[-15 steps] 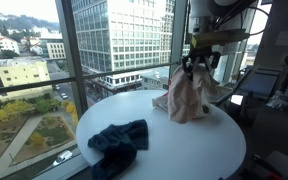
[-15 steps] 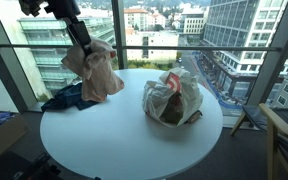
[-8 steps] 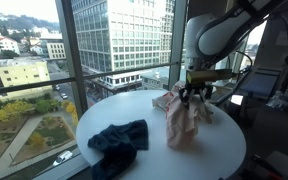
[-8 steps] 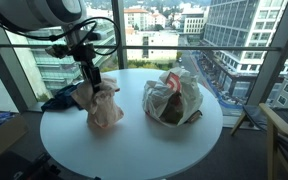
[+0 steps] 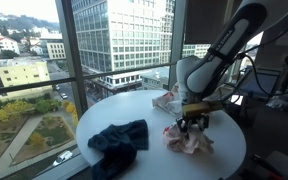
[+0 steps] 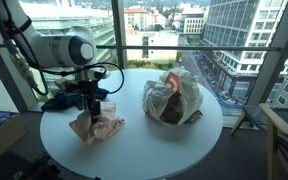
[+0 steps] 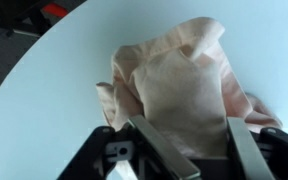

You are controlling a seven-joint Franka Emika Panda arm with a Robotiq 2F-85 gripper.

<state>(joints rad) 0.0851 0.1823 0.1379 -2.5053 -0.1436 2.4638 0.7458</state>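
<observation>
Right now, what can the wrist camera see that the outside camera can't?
Only the wrist view shows the folds of the pink cloth close up, pinched between the fingers of the gripper. Only an exterior view shows the dark blue cloth, the lumpy whitish bundle, the robot arm and the buildings outside. Both show the pink cloth, the gripper and the round white table.
</observation>
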